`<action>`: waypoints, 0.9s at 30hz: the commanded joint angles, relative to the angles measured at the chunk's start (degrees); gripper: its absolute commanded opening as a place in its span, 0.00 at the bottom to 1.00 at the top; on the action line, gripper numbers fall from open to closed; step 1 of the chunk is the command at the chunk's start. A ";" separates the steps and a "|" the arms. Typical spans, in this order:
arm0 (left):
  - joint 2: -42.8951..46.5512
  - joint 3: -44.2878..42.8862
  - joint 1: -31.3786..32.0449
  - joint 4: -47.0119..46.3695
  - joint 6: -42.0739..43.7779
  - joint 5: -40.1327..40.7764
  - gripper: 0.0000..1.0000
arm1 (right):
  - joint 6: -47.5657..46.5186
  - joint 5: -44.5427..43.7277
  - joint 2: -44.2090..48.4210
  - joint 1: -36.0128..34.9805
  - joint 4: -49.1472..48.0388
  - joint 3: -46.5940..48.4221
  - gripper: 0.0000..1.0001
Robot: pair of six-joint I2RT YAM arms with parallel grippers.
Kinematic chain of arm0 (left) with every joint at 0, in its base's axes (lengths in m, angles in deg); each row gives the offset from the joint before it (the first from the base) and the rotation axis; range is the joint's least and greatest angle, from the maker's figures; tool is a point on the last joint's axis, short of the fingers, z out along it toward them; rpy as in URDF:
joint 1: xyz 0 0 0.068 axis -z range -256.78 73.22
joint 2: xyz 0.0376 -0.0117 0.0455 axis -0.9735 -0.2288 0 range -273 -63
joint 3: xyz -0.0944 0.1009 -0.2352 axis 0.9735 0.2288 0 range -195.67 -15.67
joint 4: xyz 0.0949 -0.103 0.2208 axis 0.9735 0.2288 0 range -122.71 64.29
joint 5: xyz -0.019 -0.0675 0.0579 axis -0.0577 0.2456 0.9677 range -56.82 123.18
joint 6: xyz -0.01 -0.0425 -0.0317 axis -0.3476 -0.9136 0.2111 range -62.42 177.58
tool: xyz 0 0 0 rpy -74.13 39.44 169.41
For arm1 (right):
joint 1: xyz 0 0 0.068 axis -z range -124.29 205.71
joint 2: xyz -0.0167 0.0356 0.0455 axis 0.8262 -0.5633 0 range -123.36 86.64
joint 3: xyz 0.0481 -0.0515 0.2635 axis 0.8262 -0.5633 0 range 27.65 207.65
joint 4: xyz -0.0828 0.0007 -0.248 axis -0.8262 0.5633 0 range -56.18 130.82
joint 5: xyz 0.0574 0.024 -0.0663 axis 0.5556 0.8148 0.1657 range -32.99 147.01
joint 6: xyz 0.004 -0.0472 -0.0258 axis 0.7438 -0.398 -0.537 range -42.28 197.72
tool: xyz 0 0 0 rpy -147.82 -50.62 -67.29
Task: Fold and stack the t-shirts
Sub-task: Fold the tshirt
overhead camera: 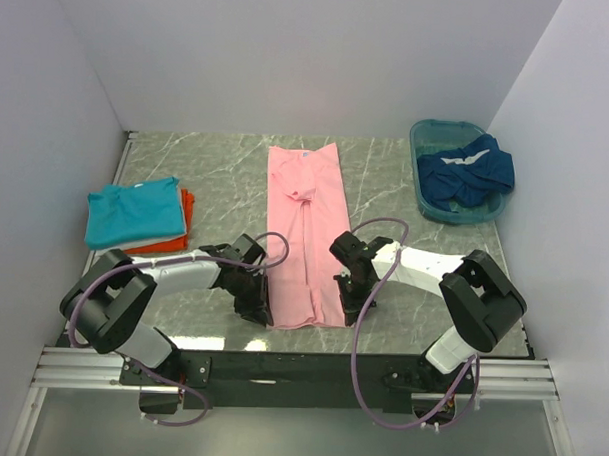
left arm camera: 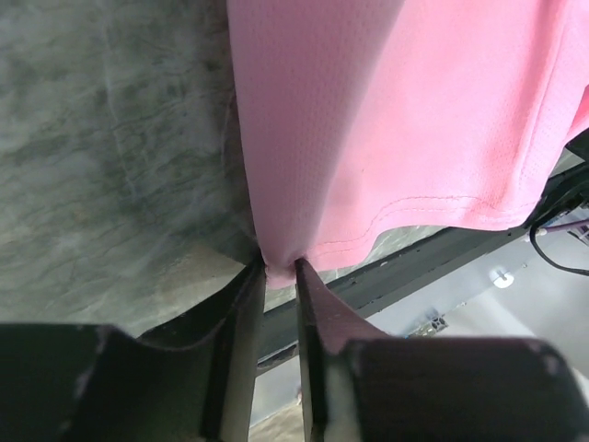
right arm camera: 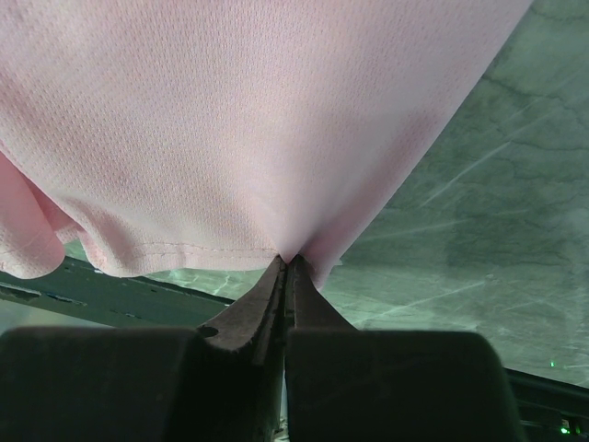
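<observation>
Where the left fingers (left arm camera: 241,322) narrow onto the lower left hem corner of the pink t-shirt (overhead camera: 304,228), cloth lies between them. The right fingers (right arm camera: 259,296) clamp the lower right corner, tips together. The shirt lies as a long narrow strip, centre frame, on the marbled surface (overhead camera: 216,175). Middle left: teal t-shirt (overhead camera: 133,214) folded over orange t-shirt (overhead camera: 186,214). Upper right: dark blue t-shirt (overhead camera: 467,169) in teal basin (overhead camera: 443,125).

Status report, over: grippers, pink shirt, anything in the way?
Left gripper closing on pink shirt, near left corner. Right gripper shut on near right corner. Shirt folded narrow, lengthwise. Folded stack left, basin far right, both apart.
</observation>
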 commanded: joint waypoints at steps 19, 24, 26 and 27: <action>5.97 -0.87 0.35 -1.34 1.87 5.35 0.00 | 1.03 -5.50 4.50 0.08 2.98 1.40 0.00; 5.62 -2.80 0.35 0.06 3.19 5.26 0.00 | 1.47 -7.96 5.55 0.08 5.70 4.13 0.00; 5.80 -4.29 0.35 1.46 3.54 6.48 0.00 | 1.64 -9.01 6.16 0.08 6.58 5.00 0.00; 5.98 -5.51 0.35 1.99 3.71 6.93 0.00 | 1.82 -9.36 6.34 0.16 7.28 6.05 0.00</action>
